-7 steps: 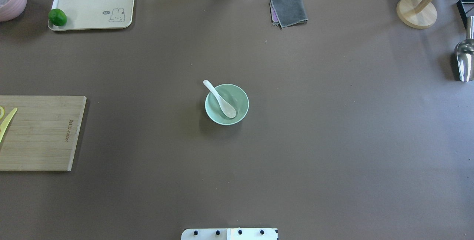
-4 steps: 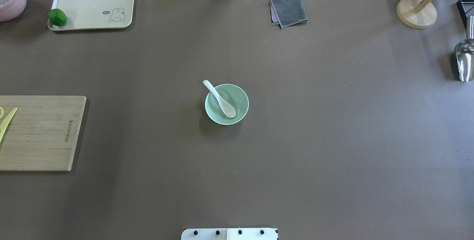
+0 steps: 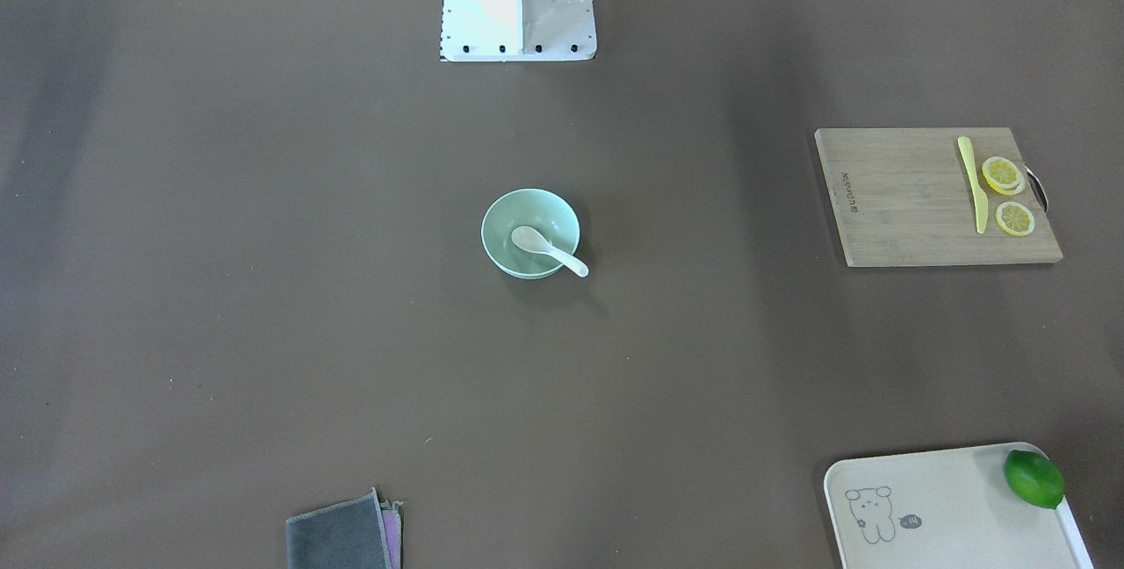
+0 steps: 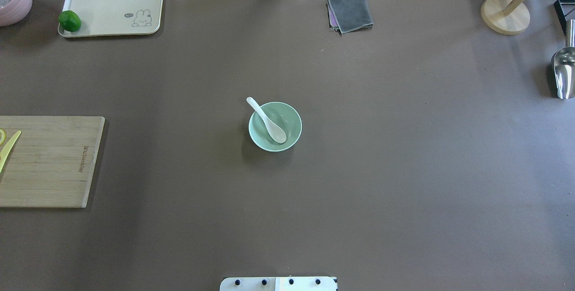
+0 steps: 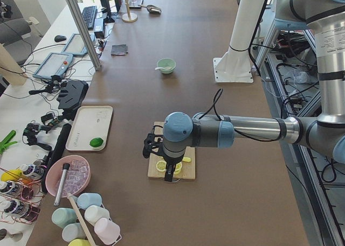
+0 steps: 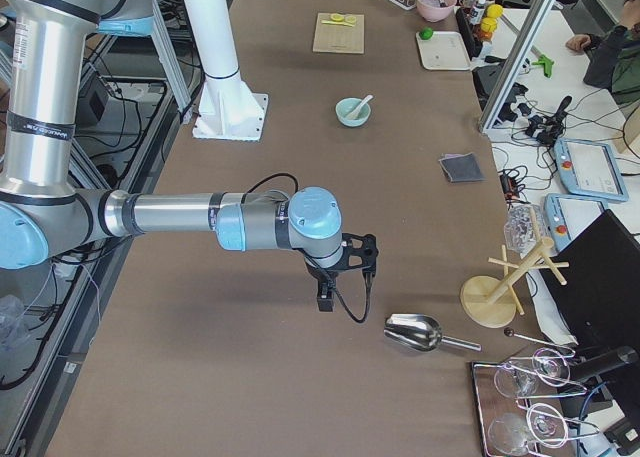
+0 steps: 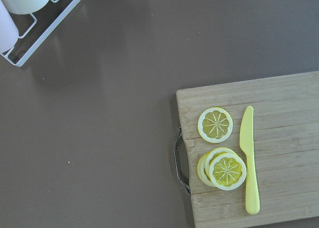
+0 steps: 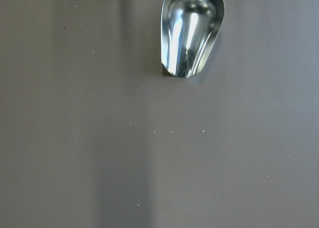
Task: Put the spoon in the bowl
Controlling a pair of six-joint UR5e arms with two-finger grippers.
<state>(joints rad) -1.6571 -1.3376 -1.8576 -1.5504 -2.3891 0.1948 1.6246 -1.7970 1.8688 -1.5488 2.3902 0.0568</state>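
Observation:
The white spoon (image 4: 269, 123) lies in the mint-green bowl (image 4: 294, 120) at the table's middle, scoop inside and handle resting over the rim toward the far left. It shows the same way in the front view, spoon (image 3: 544, 248) in bowl (image 3: 502, 231). Both arms are far from the bowl. My left gripper (image 5: 170, 175) hangs over the cutting board at the table's left end. My right gripper (image 6: 325, 299) hangs near the metal scoop at the right end. Both show only in the side views, so I cannot tell whether they are open or shut.
A wooden cutting board (image 4: 49, 160) with a yellow knife (image 7: 248, 160) and lemon slices (image 7: 215, 124) lies at the left. A cream tray (image 4: 112, 6) holds a lime (image 4: 69, 20). A grey cloth (image 4: 350, 12), a wooden stand (image 4: 505, 15) and a metal scoop (image 4: 563, 73) lie at the far side and right.

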